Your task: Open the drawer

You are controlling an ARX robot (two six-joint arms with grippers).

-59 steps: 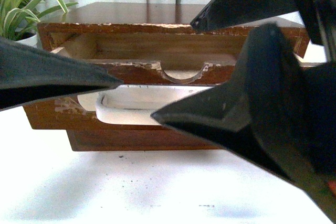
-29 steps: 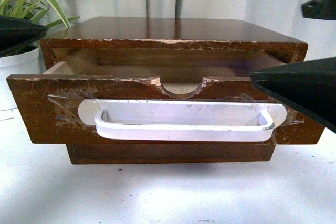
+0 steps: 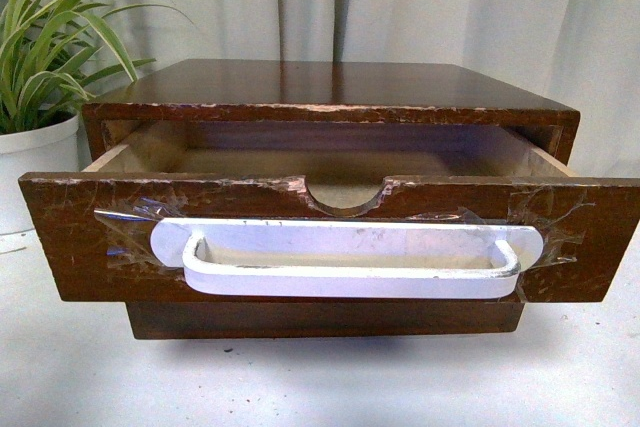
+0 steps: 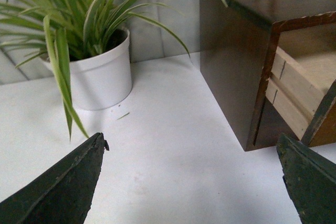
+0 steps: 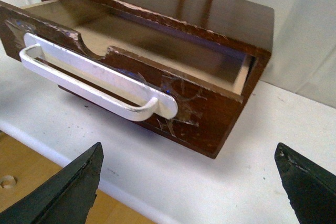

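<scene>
White tabletop (image 3: 320,387) carries the drawer (image 3: 330,237), pulled out from its cabinet (image 3: 330,87) toward me (white handle (image 3: 350,262) facing me); I see both sets of jaws spread wide, holding nothing.

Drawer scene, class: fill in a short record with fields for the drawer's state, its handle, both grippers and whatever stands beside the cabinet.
drawer: pulled out, inside looks empty
handle: long, white, taped to the drawer front
left gripper: open, holding nothing, away from the drawer
right gripper: open, holding nothing, clear of the handle
plant pot: white, on the table beside the cabinet
</scene>
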